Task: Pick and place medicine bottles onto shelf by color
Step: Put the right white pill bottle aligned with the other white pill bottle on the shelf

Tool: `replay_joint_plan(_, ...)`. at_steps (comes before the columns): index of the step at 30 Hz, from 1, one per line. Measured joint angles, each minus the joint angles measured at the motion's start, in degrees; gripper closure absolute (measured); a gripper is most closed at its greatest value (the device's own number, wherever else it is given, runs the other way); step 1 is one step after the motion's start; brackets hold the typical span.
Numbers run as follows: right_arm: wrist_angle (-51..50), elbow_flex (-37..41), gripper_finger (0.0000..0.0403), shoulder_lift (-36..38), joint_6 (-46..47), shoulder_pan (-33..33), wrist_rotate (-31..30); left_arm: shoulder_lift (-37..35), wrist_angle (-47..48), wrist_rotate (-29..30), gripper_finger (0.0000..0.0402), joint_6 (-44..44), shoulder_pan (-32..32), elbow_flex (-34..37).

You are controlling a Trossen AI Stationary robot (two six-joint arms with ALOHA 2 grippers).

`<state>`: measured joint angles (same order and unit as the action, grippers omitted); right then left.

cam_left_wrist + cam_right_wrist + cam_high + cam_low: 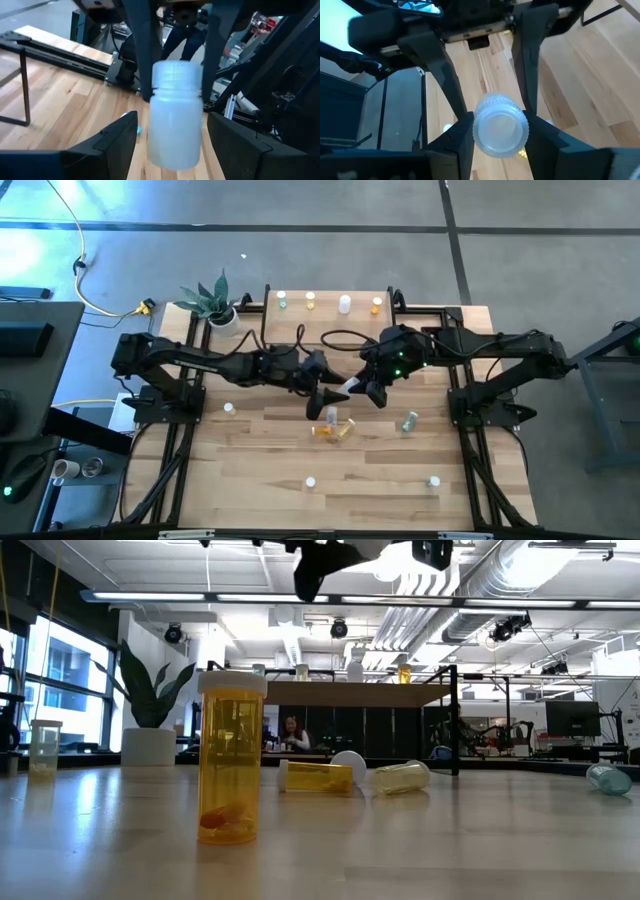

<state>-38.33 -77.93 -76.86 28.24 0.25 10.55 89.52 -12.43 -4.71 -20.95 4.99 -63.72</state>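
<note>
Tabletop (pixel 260 470): toppled orange and yellow bottles (pixel 333 429), seemingly below held white bottle (pixel 499 125).

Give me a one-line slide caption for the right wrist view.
Handover in mid-air: right gripper shut on a white bottle, the open left gripper around it.

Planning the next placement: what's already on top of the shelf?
Four bottles stand spaced along the shelf: a green bottle, a yellow bottle, a white bottle and an orange bottle. The arms' cables cover part of its near edge.
</note>
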Motion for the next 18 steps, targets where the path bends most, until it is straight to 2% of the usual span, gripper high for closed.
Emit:
replay_joint_plan(9,-0.02,0.00,0.0276,0.00,0.21,0.00,-0.02,-0.01,0.70,-0.69,0.0176,-0.10,0.01,0.00)
replay_joint_plan(13,-0.02,0.00,0.0276,0.00,0.21,0.00,-0.04,-0.01,2.96,-1.92,0.0199,-0.07,0.00,0.00)
replay_joint_plan(18,-0.02,0.00,0.0276,0.00,0.22,0.00,-0.23,-0.01,3.29,-0.79,0.0236,0.08,0.00,0.00)
